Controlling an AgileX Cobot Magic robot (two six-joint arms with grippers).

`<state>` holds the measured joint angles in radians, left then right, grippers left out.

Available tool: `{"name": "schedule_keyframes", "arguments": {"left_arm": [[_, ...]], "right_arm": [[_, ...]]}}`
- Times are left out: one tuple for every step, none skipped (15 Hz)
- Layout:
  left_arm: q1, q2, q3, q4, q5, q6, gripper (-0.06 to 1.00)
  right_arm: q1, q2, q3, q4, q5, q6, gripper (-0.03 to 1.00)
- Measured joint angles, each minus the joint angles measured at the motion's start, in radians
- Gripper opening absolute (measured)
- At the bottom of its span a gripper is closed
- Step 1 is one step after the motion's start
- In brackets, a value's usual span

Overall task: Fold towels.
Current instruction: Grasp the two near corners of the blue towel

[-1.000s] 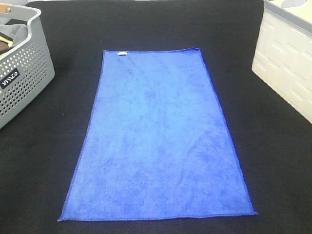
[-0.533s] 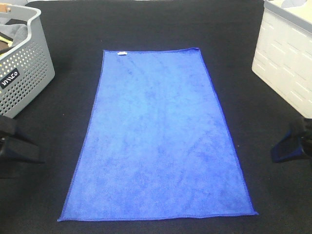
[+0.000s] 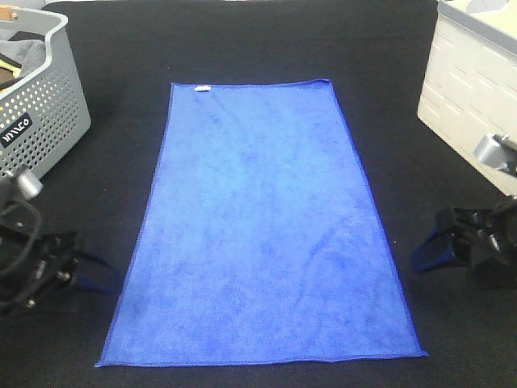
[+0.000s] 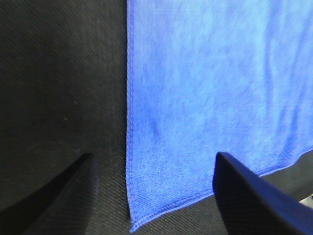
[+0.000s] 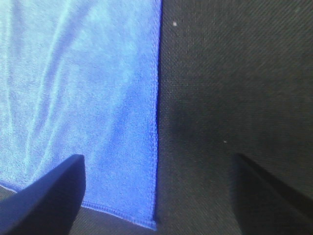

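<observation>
A blue towel [image 3: 262, 226] lies flat and unfolded on the black table, its long side running front to back, a small white tag [image 3: 202, 89] at its far left corner. My left gripper [image 3: 95, 279] is open just left of the towel's left edge near the front; its wrist view shows the towel's near left corner [image 4: 139, 218] between the fingers [image 4: 244, 196]. My right gripper [image 3: 432, 250] is open just right of the towel's right edge; its wrist view shows the near right corner [image 5: 149, 220] between its fingers [image 5: 49, 196]. Neither holds anything.
A grey perforated basket [image 3: 36, 121] with cloths in it stands at the back left. A white crate [image 3: 477, 105] stands at the back right. The table top [image 3: 242, 40] is black cloth.
Both arms have come into view from the sides and moved inward toward the towel's front edges. The towel has not moved.
</observation>
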<state>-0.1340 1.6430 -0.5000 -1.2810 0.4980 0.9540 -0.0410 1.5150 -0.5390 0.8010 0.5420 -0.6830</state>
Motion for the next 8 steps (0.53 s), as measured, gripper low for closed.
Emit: {"name": "schedule_keyframes", "arguments": {"left_arm": [[-0.036,0.035,0.000,-0.039,-0.028,0.024,0.64],[-0.062,0.080,0.000,-0.096,-0.046,0.055,0.64],[-0.065,0.110,0.000,-0.141,-0.048,0.091,0.64],[-0.065,0.134,-0.001,-0.189,-0.035,0.139,0.64],[-0.065,0.152,-0.002,-0.247,-0.015,0.189,0.64],[-0.065,0.170,-0.002,-0.289,0.011,0.230,0.64],[-0.065,0.198,-0.002,-0.356,0.048,0.282,0.64],[-0.065,0.218,-0.005,-0.395,0.080,0.322,0.64]], "right_arm": [[0.000,0.038,0.000,0.033,-0.001,-0.029,0.75],[0.000,0.099,-0.001,0.077,0.002,-0.066,0.75],[0.015,0.136,-0.001,0.095,-0.001,-0.082,0.75],[0.049,0.170,-0.002,0.108,-0.015,-0.093,0.75],[0.091,0.194,-0.006,0.130,-0.042,-0.094,0.75],[0.134,0.211,-0.011,0.156,-0.066,-0.094,0.74],[0.178,0.229,-0.015,0.194,-0.092,-0.097,0.74],[0.214,0.242,-0.021,0.225,-0.107,-0.099,0.72]]}}
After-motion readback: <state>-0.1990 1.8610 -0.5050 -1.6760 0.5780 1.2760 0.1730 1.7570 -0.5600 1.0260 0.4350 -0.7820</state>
